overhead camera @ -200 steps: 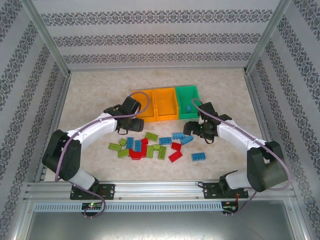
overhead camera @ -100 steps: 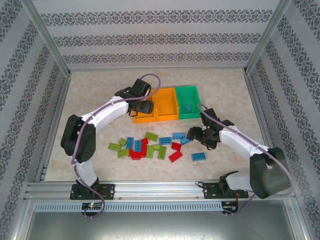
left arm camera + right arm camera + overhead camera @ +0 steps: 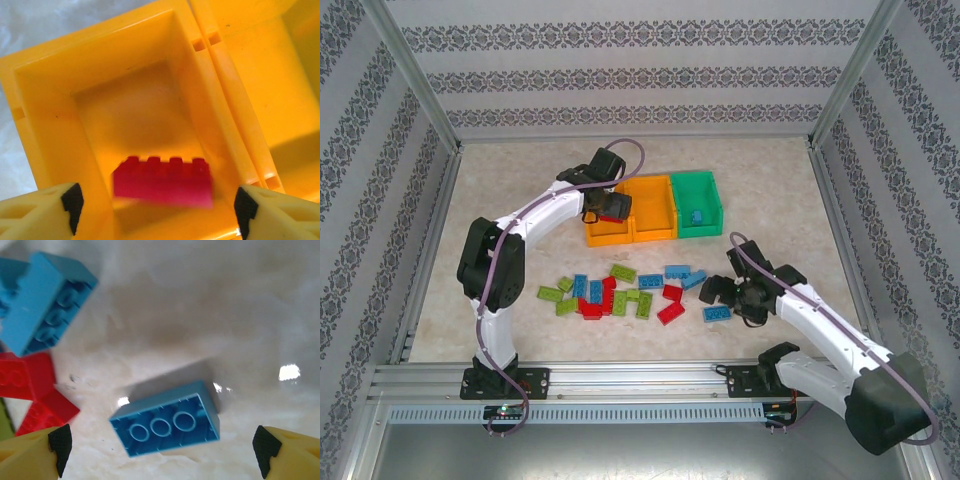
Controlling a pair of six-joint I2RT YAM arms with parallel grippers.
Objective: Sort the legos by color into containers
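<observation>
Left gripper (image 3: 159, 202) over orange bin (image 3: 47, 125) (fingers apart)

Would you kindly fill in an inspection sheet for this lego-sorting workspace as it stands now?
Surface: pale marbled table, no spills seen.
Job's things: red brick in left orange bin; small blue brick in green bin; loose legos lie unsorted on the table.
Clutter: nothing seen.
Grippers: left end effector open above the left orange bin; right end effector open above an upturned blue brick.
Cables: purple cables follow both arms, clear of the legos.
Surroundings: patterned walls, aluminium frame.
</observation>
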